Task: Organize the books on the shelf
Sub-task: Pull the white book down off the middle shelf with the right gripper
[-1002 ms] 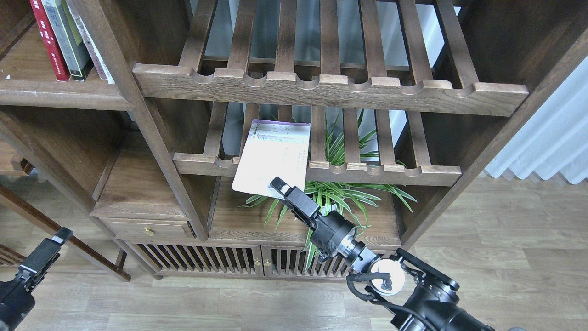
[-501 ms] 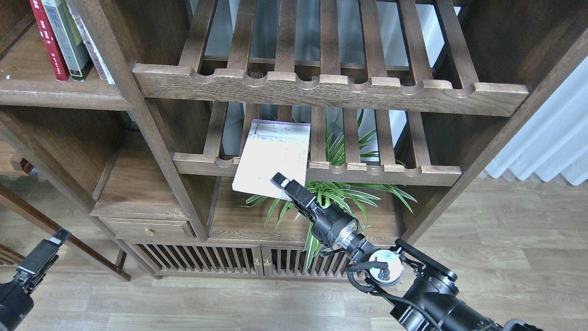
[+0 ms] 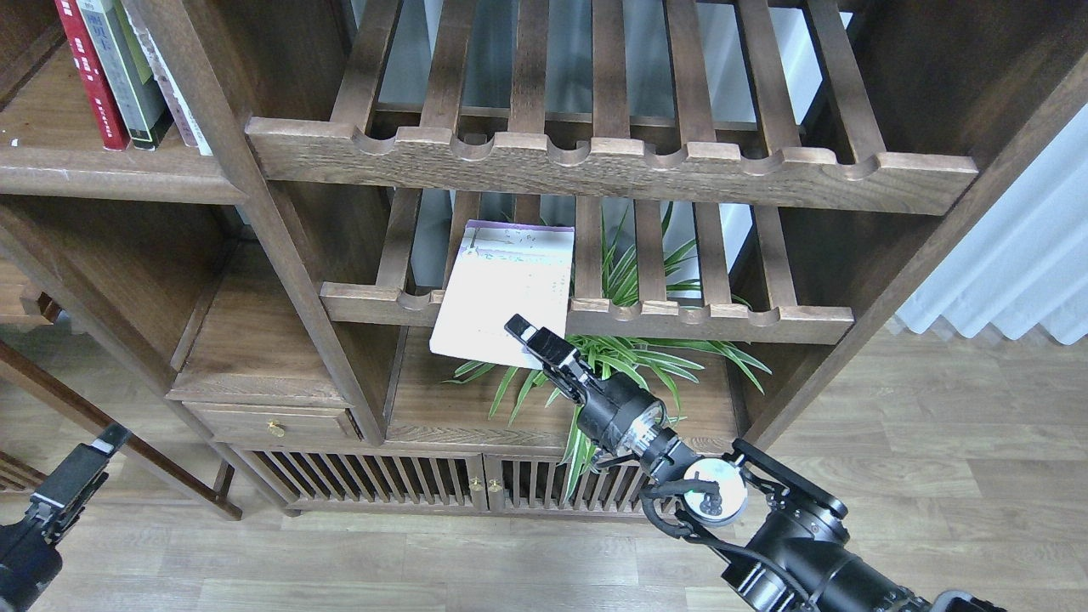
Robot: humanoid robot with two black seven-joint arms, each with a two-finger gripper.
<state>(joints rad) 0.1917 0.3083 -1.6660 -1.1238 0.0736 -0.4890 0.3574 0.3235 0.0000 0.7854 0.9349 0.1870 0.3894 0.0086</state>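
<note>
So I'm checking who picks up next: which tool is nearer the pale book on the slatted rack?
Right. The right tool is at the pale book, over its lower right corner. The left tool sits far off, low at the left edge.

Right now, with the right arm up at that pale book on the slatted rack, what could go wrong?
1. The pale book overhangs the slatted rack; a weak corner hold by the right gripper could let it tip off onto the plant.
2. Pulling it out, it might snag on the rack's notched rail.
3. The solid shelf with the standing books lies up left; the book may strike the post on the way.
</note>
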